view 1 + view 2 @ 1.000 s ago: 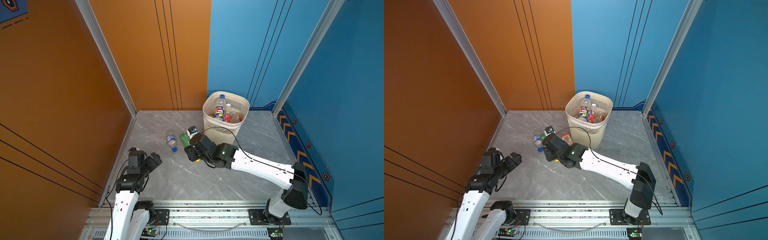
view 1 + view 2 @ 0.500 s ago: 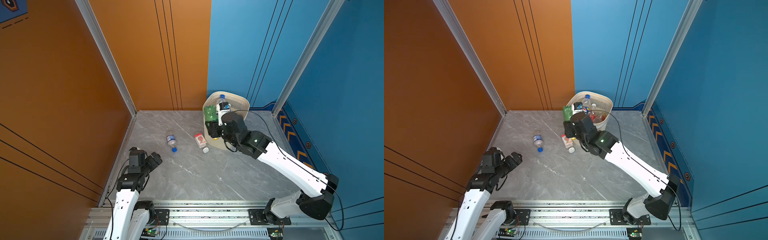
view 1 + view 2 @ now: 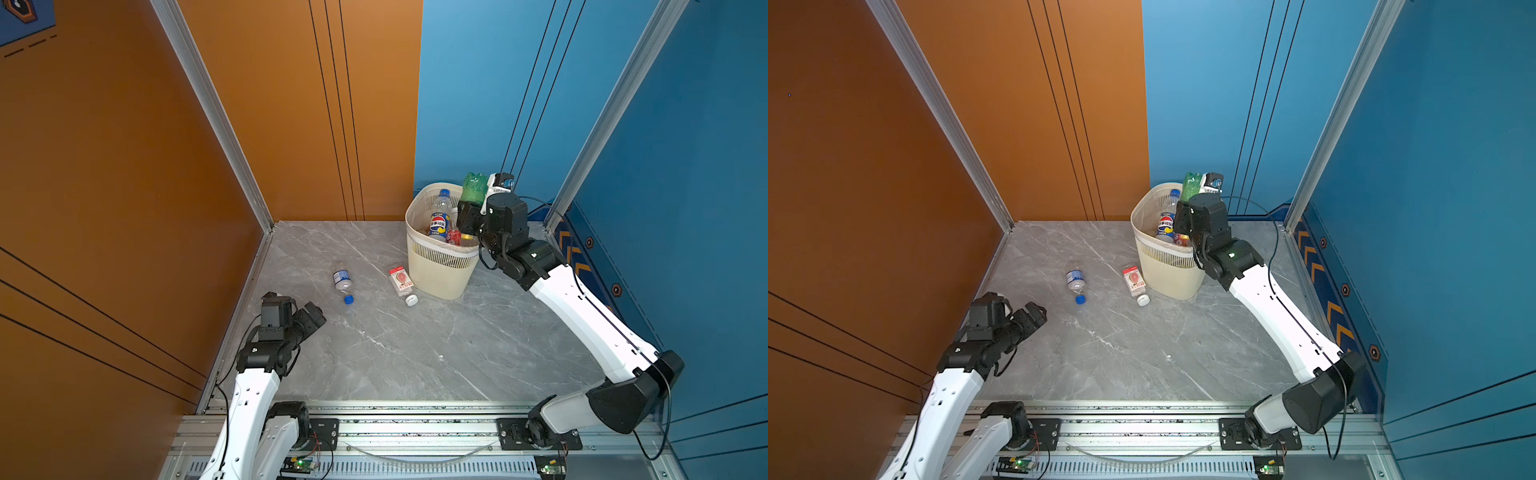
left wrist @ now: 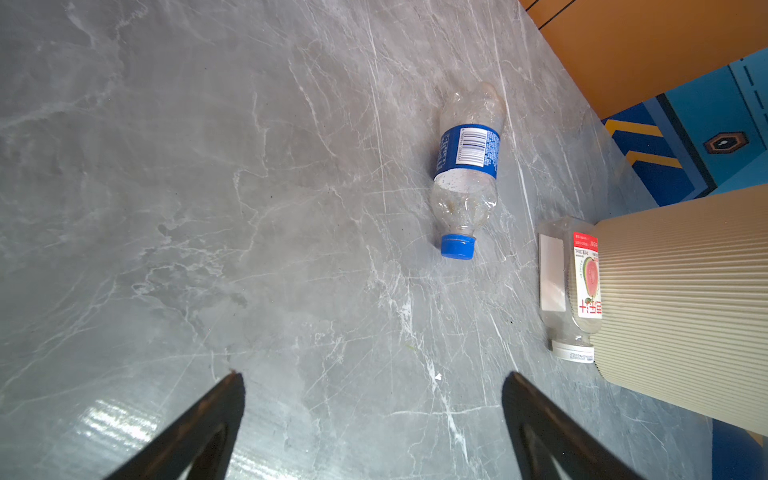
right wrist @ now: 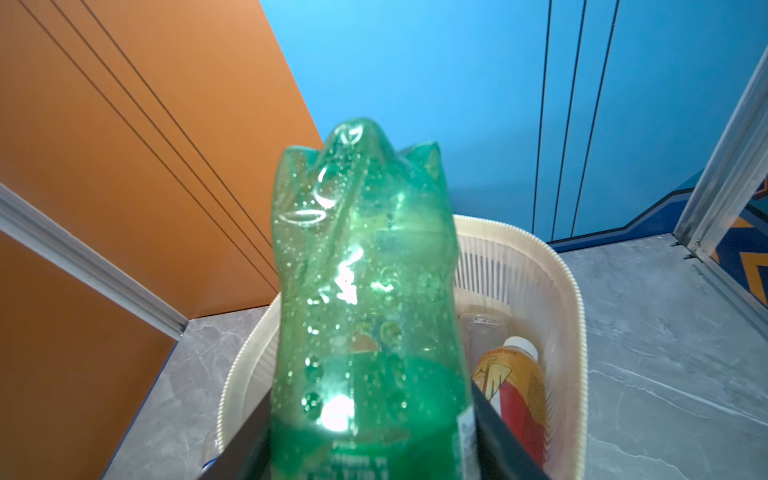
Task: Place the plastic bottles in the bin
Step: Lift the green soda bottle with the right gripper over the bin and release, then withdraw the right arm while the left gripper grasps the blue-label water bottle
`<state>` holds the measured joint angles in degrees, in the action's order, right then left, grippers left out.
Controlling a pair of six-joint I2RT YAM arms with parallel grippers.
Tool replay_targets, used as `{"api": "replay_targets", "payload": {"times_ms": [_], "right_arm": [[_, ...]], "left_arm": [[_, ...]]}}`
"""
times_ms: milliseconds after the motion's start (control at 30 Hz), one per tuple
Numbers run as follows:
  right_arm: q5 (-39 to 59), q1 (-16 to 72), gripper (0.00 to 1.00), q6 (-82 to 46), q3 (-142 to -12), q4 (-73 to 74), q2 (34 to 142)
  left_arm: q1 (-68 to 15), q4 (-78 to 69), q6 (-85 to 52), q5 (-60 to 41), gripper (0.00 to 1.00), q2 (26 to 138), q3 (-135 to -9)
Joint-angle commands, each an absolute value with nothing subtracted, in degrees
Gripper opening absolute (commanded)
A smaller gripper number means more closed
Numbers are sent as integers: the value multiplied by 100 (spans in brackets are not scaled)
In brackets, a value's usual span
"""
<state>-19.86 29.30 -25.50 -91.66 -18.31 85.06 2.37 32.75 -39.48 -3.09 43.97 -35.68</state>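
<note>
Green bottle (image 3: 474,188) is being gripped by right gripper (image 3: 471,206) | long axis upright, base up | being held just above bin (image 3: 436,270) opening

Grey marbled floor (image 3: 395,353), orange wall (image 3: 124,166), blue wall (image 3: 478,104), aluminium corner post (image 3: 210,104).
</note>
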Motion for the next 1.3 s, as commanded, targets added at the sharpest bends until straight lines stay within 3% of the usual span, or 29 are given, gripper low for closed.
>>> {"api": "replay_targets", "payload": {"times_ms": [0,133,300,400,600,933,1267], "right_arm": [[-2136,2792,55,-2505,-9329,-1665,8659],[-2163,2634,58,-2535,-9241,-1678,8769],[-2225,2488,88,-2619,-9294,-1892,8810],[-2340,2479,100,-2512,-9272,-1846,8608],[-2264,2465,100,-2459,-8796,-1752,7664],[-2063,2481,100,-3448,-5699,-2142,5064],[-2121,2308,100,-3670,-5247,-2680,4564]], "left_arm": [[299,3198,-3846,-386,98,4421,-3668],[297,3139,-3847,-387,98,4494,-3683],[303,3052,-3824,-408,98,4660,-3761],[316,2973,-3813,-441,98,4808,-3829],[323,2768,-3713,-572,98,5224,-4041],[247,2490,-3552,-909,100,6353,-4538],[-58,2340,-3303,-853,98,7987,-5523]]}}
